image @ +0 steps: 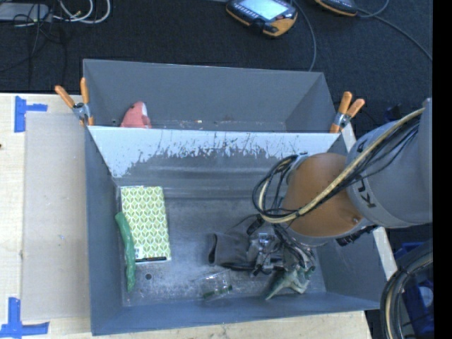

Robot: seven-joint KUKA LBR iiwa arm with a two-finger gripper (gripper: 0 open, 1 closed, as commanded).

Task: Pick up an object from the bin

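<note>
Low at the near right of the grey metal bin (212, 168), the gripper (272, 255) sits between one dark grey floppy piece (224, 249) and one crumpled green-and-white thing (288, 282). I cannot tell whether it is spread or pinching anything, so I judge the pick not yet made. Elsewhere lie one green-patterned flat box (145, 221), one green strip (128, 253), one clear wrapper (212, 285) and one pink lump (135, 116).
</note>
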